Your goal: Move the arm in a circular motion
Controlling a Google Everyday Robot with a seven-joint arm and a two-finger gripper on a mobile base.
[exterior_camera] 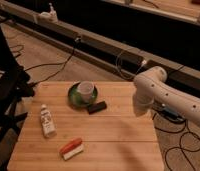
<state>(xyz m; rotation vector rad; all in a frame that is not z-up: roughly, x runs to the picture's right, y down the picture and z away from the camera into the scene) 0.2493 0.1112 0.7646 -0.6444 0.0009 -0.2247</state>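
The white arm (pixel 165 97) comes in from the right edge as a thick tube with a row of small dark dots. It bends at a bulbous joint (pixel 151 80), and a short rounded segment (pixel 142 105) hangs down over the right edge of the wooden table (pixel 118 140). The gripper does not show; no fingers are visible at the end of that segment. The arm touches nothing on the table.
On the table are a white cup (pixel 85 90) on a green saucer (pixel 73 96), a small black block (pixel 97 106), a white bottle (pixel 46 121) lying down and a red-and-white object (pixel 72 148). A black chair (pixel 8 90) stands at the left. Cables (pixel 173 131) lie on the floor.
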